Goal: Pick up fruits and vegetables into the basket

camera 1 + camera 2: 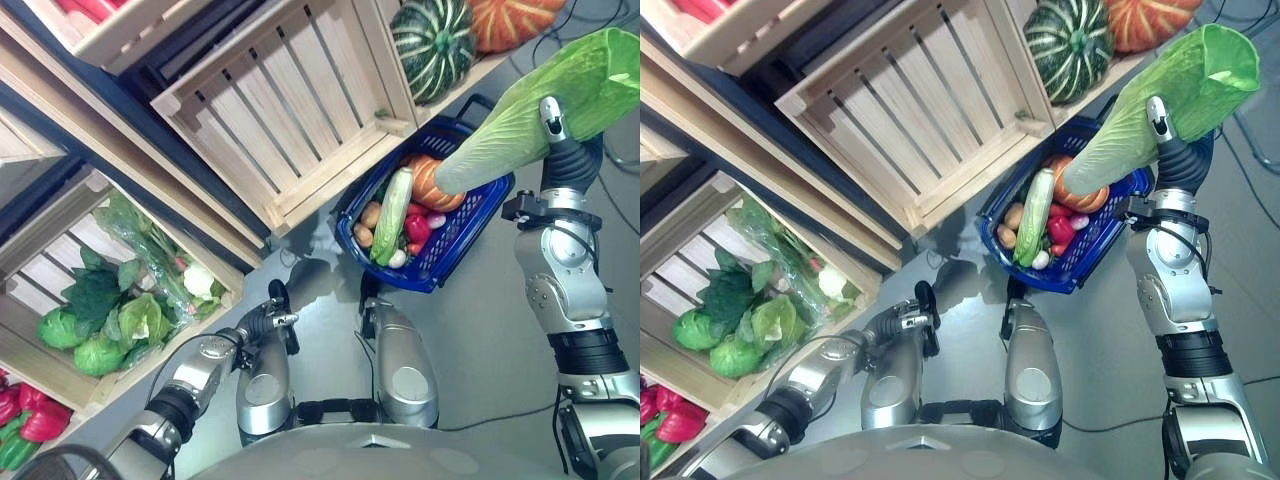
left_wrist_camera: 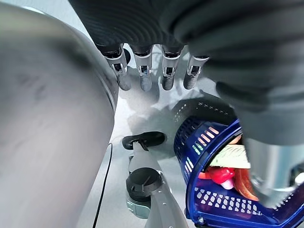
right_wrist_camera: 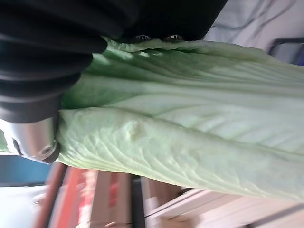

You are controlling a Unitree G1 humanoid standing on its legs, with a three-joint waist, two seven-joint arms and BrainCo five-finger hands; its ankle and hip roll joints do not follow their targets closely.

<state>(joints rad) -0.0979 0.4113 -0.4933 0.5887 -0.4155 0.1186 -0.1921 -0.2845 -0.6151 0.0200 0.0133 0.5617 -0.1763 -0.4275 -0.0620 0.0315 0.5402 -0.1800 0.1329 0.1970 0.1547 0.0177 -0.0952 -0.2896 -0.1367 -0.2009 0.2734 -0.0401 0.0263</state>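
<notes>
The right hand [image 1: 556,125] is curled round a long pale-green cabbage [image 1: 540,100], gripping it about midway; in its wrist view the thumb presses against the leaves. The cabbage hangs tilted above the blue basket [image 1: 455,250], its pale stem end over the orange pumpkin in the basket and its leafy end raised away to the right. The basket sits on the grey floor [image 1: 480,340] and already holds a small orange pumpkin [image 1: 432,185], a long green-and-white vegetable [image 1: 393,215], red peppers [image 1: 417,230] and a couple of potatoes [image 1: 368,222].

The left hand [image 1: 268,322] hangs low near the floor with its fingers straight and relaxed, holding nothing.

Just behind the basket stands an empty slatted wooden crate [image 1: 290,110], and beside that a shelf with a striped green squash [image 1: 433,45] and an orange pumpkin [image 1: 508,20]. Further left, a lower crate [image 1: 60,250] holds leafy greens and round cabbages [image 1: 80,340]. Open floor lies in front of and to the right of the basket.
</notes>
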